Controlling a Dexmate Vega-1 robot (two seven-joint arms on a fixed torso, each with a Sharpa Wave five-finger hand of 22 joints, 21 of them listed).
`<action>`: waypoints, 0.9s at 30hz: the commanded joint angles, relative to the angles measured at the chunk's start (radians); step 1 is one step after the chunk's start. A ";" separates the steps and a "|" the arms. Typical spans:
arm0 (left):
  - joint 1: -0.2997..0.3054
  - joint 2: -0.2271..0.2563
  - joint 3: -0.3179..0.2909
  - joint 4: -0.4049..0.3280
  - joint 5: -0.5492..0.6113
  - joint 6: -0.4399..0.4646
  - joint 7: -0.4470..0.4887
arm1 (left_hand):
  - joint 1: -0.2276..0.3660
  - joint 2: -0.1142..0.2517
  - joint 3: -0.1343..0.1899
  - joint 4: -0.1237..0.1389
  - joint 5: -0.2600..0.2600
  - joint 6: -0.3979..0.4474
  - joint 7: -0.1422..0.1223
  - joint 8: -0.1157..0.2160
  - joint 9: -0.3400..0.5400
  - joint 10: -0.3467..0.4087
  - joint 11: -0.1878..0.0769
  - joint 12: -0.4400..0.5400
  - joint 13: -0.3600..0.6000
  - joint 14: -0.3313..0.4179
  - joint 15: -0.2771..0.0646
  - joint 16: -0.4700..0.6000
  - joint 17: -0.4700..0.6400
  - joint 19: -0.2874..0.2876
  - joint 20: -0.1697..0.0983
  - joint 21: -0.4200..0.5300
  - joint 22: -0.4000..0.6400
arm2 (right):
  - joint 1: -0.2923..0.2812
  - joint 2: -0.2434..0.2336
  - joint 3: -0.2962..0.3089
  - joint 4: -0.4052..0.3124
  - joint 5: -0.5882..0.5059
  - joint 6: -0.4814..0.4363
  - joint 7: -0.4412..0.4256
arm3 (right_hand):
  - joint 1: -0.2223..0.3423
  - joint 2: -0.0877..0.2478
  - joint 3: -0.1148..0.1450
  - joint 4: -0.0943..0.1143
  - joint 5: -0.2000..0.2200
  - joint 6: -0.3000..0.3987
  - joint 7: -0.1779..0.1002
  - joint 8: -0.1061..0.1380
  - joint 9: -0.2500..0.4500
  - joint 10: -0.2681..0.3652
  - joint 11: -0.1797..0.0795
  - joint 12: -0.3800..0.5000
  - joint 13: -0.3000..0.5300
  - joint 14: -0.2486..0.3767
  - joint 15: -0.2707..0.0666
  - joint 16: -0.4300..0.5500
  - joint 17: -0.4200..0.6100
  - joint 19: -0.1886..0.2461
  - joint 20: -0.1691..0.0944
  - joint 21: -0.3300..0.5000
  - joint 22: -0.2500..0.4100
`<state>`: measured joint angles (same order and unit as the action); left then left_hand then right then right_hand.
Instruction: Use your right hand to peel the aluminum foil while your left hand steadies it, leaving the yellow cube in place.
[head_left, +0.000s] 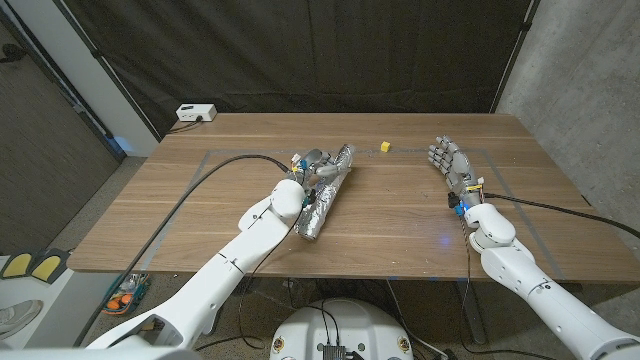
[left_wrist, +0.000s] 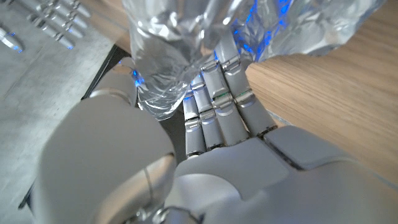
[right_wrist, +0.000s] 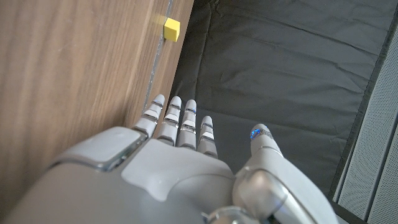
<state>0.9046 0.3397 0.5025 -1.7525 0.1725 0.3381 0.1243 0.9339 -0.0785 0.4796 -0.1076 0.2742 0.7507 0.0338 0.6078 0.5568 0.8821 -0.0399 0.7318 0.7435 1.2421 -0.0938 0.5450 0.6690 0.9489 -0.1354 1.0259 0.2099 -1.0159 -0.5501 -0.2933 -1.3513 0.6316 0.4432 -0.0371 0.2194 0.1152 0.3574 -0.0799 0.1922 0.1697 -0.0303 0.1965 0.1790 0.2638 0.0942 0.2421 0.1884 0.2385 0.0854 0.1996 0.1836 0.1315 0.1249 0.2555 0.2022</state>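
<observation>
A long crumpled piece of aluminum foil (head_left: 318, 215) is held slanted above the middle of the wooden table (head_left: 400, 215). My left hand (head_left: 314, 170) grips it near its far end. In the left wrist view the foil (left_wrist: 161, 56) sits bunched against the fingers (left_wrist: 217, 106) of that hand. The small yellow cube (head_left: 385, 147) stands bare on the table beyond the foil, apart from it, and also appears as the cube (right_wrist: 171, 28) in the right wrist view. My right hand (head_left: 450, 162) is off to the right of the cube, fingers (right_wrist: 180, 127) straight and holding nothing.
A white box (head_left: 196, 112) sits at the table's far left corner. A black cable (head_left: 205, 185) runs across the left side of the table to my left arm. A dark curtain (head_left: 320, 50) hangs behind the table.
</observation>
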 joint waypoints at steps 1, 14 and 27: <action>0.008 0.003 -0.043 0.075 -0.704 -0.263 -0.066 | 0.165 0.203 0.018 0.039 0.008 0.014 -0.047 0.006 0.010 0.058 -0.131 0.016 0.034 0.088 -0.127 -0.035 -0.008 -0.020 -0.061 -0.018 -0.019 | -0.004 -0.010 0.000 -0.025 -0.004 -0.011 -0.001 | -0.009 0.004 0.007 0.004 0.000 0.004 -0.004 -0.001 0.006 0.008 0.004 -0.002 0.003 0.006 0.003 -0.002 0.001 0.009 -0.001 0.002 0.004; -0.029 -0.046 -0.036 0.213 -0.928 -0.479 -0.248 | 0.153 0.215 0.040 0.066 0.030 -0.069 -0.045 0.019 0.073 0.008 -0.124 0.037 0.104 0.085 -0.128 -0.061 0.004 -0.023 -0.065 -0.054 -0.031 | 0.000 -0.026 -0.003 -0.072 -0.002 -0.032 0.013 | -0.007 0.002 0.009 0.002 0.000 0.002 -0.003 -0.002 0.006 0.008 0.004 -0.003 0.003 0.009 0.004 -0.003 0.001 0.014 0.000 0.003 0.005; -0.071 -0.134 -0.052 0.361 -1.115 -0.584 -0.445 | 0.127 0.223 0.056 0.108 0.048 -0.110 -0.058 0.040 0.120 -0.029 -0.143 0.060 0.171 0.067 -0.128 -0.088 0.018 -0.036 -0.057 -0.095 -0.034 | 0.007 -0.049 -0.017 -0.126 0.019 -0.076 0.059 | -0.008 -0.016 0.005 -0.004 -0.001 0.017 0.007 0.002 0.006 0.017 0.004 -0.003 0.003 0.038 0.005 0.002 0.000 0.079 0.030 0.027 0.005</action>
<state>0.8652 0.2686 0.4628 -1.5043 -0.7219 -0.1383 -0.1478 0.9006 -0.0452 0.4569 -0.0849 0.3138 0.6473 -0.0222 0.6408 0.6667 0.8174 -0.1038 0.7775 0.8903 1.2155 -0.1202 0.4627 0.6825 0.9214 -0.1289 0.9423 0.1767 -1.0169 -0.5805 -0.2978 -1.4324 0.6382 0.3982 -0.0091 0.2118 0.1076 0.3613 -0.0760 0.1923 0.1722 -0.0278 0.1965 0.1794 0.2673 0.0978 0.2421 0.1883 0.2603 0.0889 0.1997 0.1814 0.1946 0.1523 0.2736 0.2021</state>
